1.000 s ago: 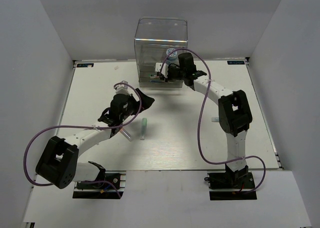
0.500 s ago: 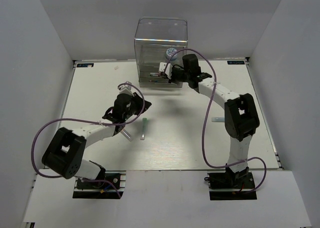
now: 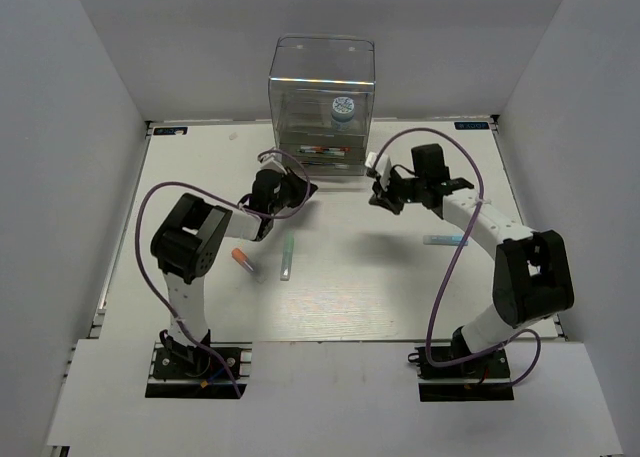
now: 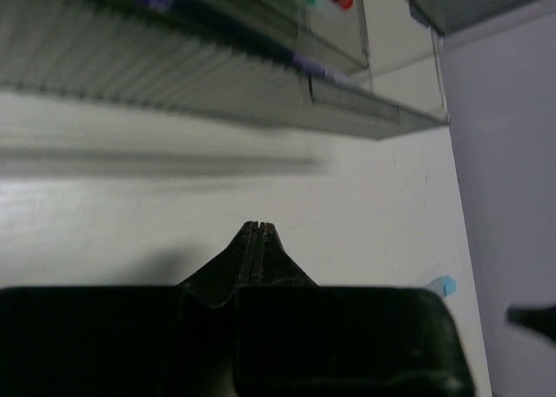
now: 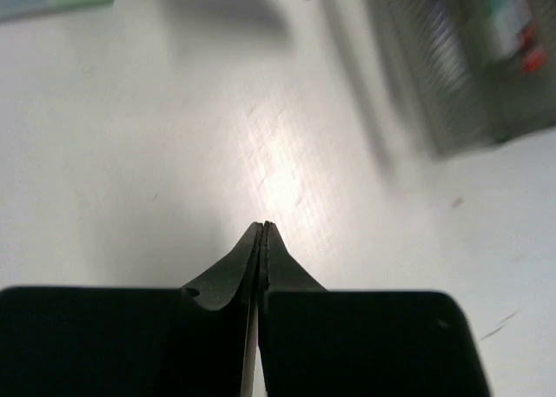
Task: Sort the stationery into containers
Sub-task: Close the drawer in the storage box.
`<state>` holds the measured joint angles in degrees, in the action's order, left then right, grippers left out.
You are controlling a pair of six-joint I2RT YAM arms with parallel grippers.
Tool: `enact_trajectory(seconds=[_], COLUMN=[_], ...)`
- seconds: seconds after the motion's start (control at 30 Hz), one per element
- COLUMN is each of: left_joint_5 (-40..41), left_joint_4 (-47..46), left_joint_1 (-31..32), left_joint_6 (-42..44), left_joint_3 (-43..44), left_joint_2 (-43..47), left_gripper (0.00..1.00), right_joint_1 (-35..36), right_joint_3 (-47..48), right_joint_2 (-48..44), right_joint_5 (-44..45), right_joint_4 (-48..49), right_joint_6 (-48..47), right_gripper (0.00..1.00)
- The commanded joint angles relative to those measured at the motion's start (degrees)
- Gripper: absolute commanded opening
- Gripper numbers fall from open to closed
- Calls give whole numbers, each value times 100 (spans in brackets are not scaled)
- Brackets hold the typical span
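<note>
Since the three loose markers look like light, stiff plastic barrels with smooth round sides, each will probably roll or slip out of a pinch taken near an end. The safer hold is judged to be across the middle of the barrel, with the fingers square to its length. Neither tool is ready for that. The left tool has its fingers pressed together on nothing, and the right tool is likewise pinched closed and empty. The mint-green marker lies on the tabletop well behind the left tool, back toward that arm's base. The orange-capped marker is near it, farther off to the tool's left rear. The light-blue marker lies behind the right tool and to its right, near that arm's forearm. The clear drawer cabinet stands just ahead of the left tool, and ahead and to the left of the right one. A patterned roll sits in one of its upper drawers and thin pens lie in a lower one. Either tool would have to open and turn back from the cabinet to reach a marker.
</note>
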<state>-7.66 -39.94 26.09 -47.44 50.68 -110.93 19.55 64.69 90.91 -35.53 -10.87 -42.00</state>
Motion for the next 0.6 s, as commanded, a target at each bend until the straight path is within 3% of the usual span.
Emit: enact_trajectory(seconds=[0.0,0.27,0.57], left_joint_5=[-43,71,256], left_joint_4=[-392,-146,12], left_joint_1=[-95,-209,-315], left_joint_6=[59,-116,-354], left_joint_3=[679,1821,2447], left_joint_2=[-305,-1061,-1439], left_gripper=[6,6,7], right_joint_1=[-153,-452,-654], right_joint_3=[-526,-1133,-1318], right_joint_2=[-486,-821,-838], right_joint_5=[63,152,99], right_joint_4=[-126,-11,-11], right_joint_6=[209,359,412], right_gripper=[0,1,3])
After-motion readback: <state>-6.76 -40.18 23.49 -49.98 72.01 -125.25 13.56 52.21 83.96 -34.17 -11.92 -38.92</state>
